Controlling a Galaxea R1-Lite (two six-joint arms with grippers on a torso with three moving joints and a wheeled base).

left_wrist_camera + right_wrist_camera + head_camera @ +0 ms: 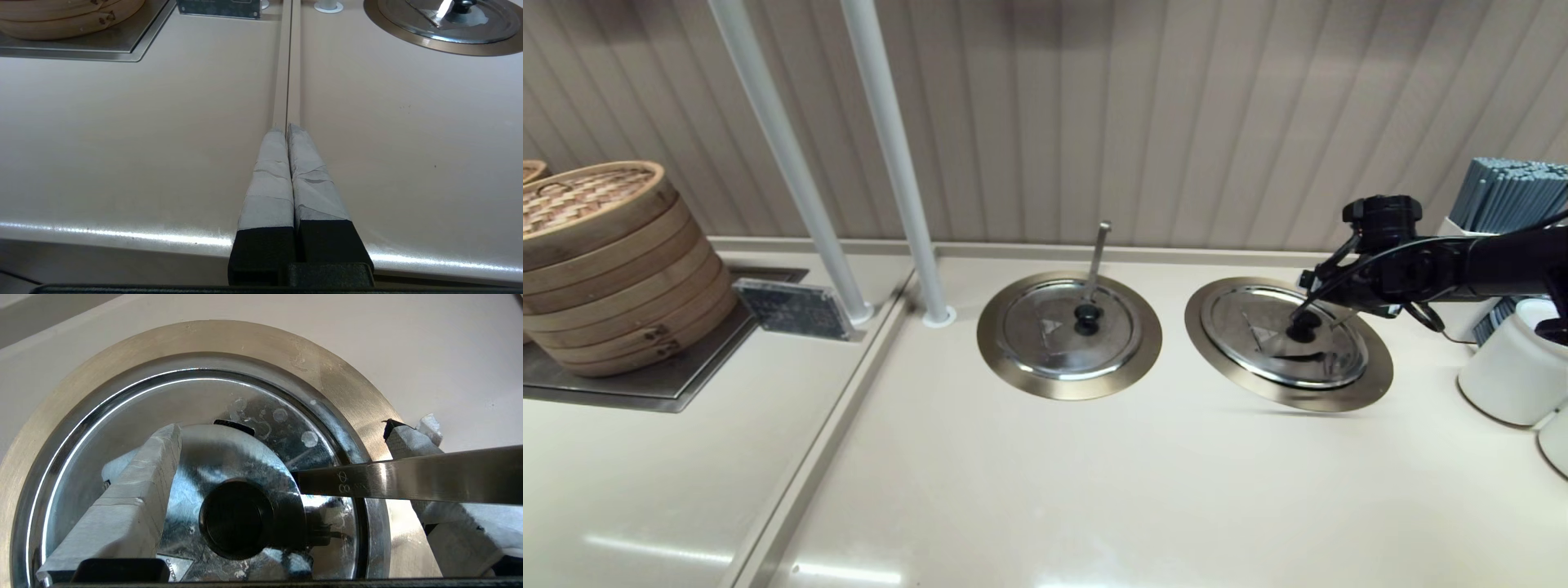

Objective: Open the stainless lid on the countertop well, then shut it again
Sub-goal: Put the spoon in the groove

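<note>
Partly hidden by the right gripper (1308, 314), the stainless lid (1278, 339) sits on the countertop well (1364, 390); fingers spread either side of its knob (236, 517). Two lids and two wells show. Left gripper (287, 130) is pressed together, parked well left of the lid.

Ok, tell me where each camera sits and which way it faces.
Head: high, facing down at the beige countertop; right arm over the round steel lid.
Left wrist: low, facing along the counter; shut left pincer.
Right wrist: right above that lid; open right pincer straddles its black knob.
Shared: head and right wrist show this lid.
</note>
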